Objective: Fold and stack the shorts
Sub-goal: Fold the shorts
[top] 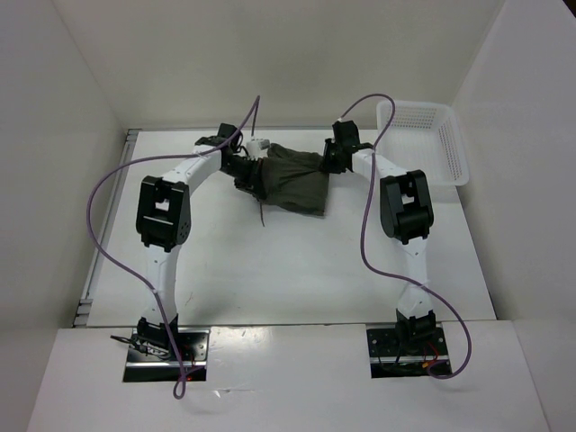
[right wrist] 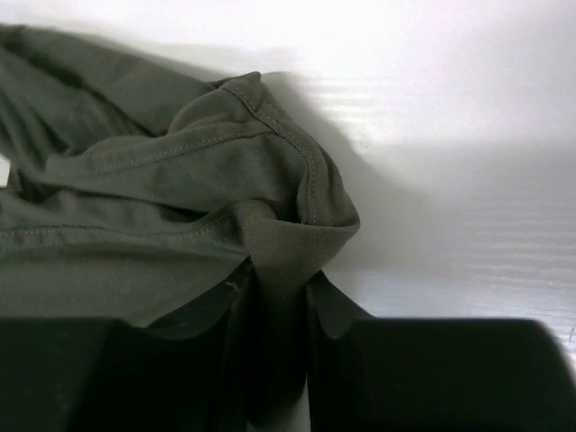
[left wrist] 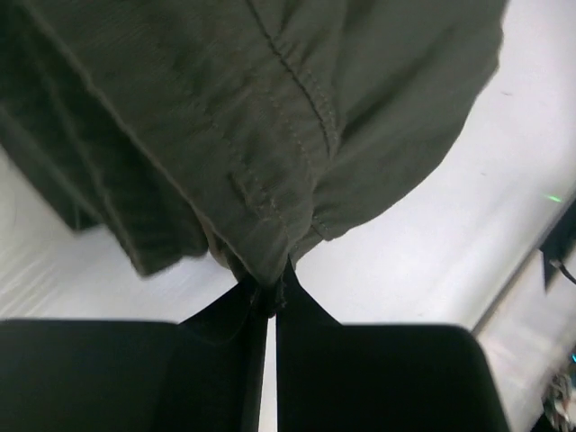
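Where the table [top: 270, 270] runs toward 12 o'clock, the shorts [top: 292, 180] hang stretched between both arms, bunched and creased. Left fingers [left wrist: 220, 360] pinched tight on a seamed edge at the shorts' 9 o'clock side. Right fingers [right wrist: 346, 360] clamped on a fold of cloth at the 3 o'clock side. White basket [top: 432, 135] at 2 o'clock, apart from the cloth.

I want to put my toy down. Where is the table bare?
The big white patch of table between left arm and right arm, nearer than the shorts, is bare. Crowded at the back: left gripper and right gripper pinch the shorts, basket beside.
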